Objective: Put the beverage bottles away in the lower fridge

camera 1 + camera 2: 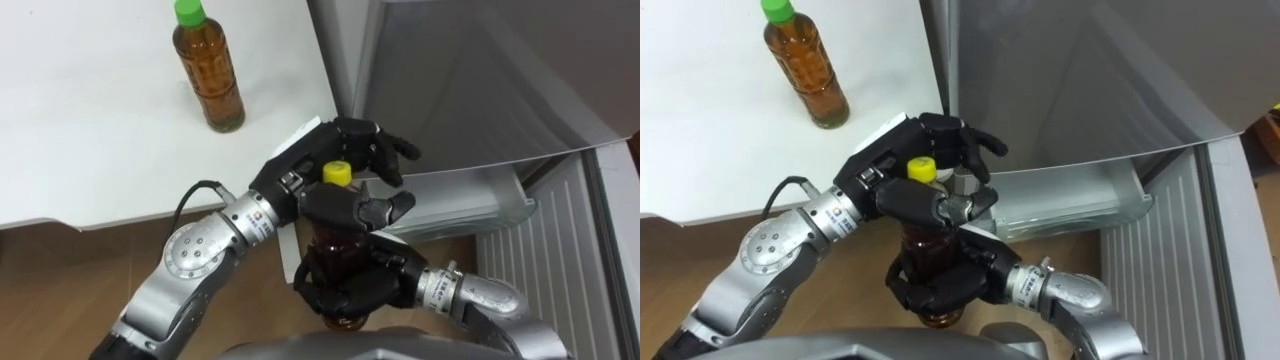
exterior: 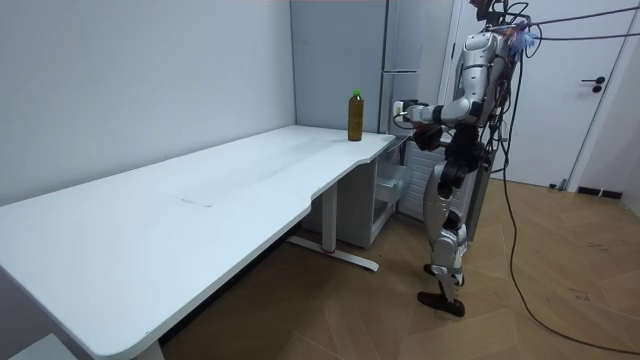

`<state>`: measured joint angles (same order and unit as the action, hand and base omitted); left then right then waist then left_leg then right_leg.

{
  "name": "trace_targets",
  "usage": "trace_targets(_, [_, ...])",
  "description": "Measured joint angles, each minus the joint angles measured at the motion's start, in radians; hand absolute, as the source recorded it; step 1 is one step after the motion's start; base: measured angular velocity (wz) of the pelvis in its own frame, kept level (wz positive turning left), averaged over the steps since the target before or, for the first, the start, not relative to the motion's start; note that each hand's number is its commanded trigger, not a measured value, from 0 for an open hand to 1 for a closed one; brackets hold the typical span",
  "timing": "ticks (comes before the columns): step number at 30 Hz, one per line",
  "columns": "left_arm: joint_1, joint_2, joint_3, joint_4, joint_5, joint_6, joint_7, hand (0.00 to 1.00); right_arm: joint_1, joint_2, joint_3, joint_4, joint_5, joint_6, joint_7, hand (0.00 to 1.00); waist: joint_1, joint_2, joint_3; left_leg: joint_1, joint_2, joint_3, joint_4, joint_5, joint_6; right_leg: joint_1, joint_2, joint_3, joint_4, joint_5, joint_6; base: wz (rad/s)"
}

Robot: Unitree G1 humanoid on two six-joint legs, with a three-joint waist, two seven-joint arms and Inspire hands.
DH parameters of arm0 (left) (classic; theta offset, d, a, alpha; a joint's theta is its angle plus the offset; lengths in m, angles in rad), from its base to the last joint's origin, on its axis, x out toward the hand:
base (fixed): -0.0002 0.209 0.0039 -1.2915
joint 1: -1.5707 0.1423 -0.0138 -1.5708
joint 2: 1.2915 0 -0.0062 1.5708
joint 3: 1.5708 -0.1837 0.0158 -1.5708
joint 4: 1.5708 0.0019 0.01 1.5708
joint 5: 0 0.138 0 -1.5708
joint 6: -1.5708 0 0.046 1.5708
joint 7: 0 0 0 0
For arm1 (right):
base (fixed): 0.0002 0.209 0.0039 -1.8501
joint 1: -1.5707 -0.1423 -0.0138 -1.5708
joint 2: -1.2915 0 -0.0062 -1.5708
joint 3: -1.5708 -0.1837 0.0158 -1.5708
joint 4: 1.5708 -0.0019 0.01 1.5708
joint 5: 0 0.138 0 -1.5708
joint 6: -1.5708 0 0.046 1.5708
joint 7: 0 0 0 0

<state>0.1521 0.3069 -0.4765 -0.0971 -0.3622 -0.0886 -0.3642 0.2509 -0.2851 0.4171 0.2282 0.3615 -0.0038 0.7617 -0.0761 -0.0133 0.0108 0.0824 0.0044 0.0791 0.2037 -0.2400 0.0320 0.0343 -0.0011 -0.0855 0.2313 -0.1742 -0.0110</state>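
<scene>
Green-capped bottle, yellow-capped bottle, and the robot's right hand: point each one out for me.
green-capped bottle (image 1: 210, 90), left eye view, on its amber body.
yellow-capped bottle (image 1: 337, 174), left eye view, on its cap.
right hand (image 1: 352, 286), left eye view, on fingers curled round that bottle.

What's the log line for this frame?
left hand: opening | right hand: shut on yellow-capped bottle | green-capped bottle: upright on table | lower fridge: open

Green-capped amber bottle (image 1: 208, 80), yellow-capped dark bottle (image 1: 332, 245), white table (image 1: 90, 130)
</scene>
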Motion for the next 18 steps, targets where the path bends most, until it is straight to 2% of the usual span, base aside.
trace_targets(6, [0.001, 0.011, -0.014, 0.029, 0.001, -0.005, 0.000, 0.00, 0.000, -0.026, 0.008, 0.000, -0.012, 0.008, -0.022, 1.00, 0.001, 0.000, 0.0028, -0.002, -0.001, 0.002, -0.002, 0.000, 0.000, 0.000, 0.001, 0.001, -0.007, 0.000, 0.000, 0.00])
trace_targets(13, [0.002, 0.022, -0.016, 0.030, 0.001, -0.005, 0.000, 0.00, 0.000, -0.032, 0.008, -0.001, -0.011, 0.008, -0.035, 1.00, 0.000, -0.002, 0.0051, -0.002, -0.001, 0.004, 0.000, 0.000, 0.000, 0.000, 0.002, 0.001, -0.012, 0.000, 0.000, 0.00])
trace_targets(18, [0.023, 0.053, -0.020, 0.030, 0.002, -0.005, -0.004, 0.00, -0.001, -0.039, 0.001, -0.001, -0.010, 0.010, -0.064, 1.00, -0.001, -0.001, 0.0059, -0.004, -0.001, 0.004, 0.000, 0.000, 0.000, -0.001, 0.002, -0.001, -0.012, 0.000, 0.000, 0.00])
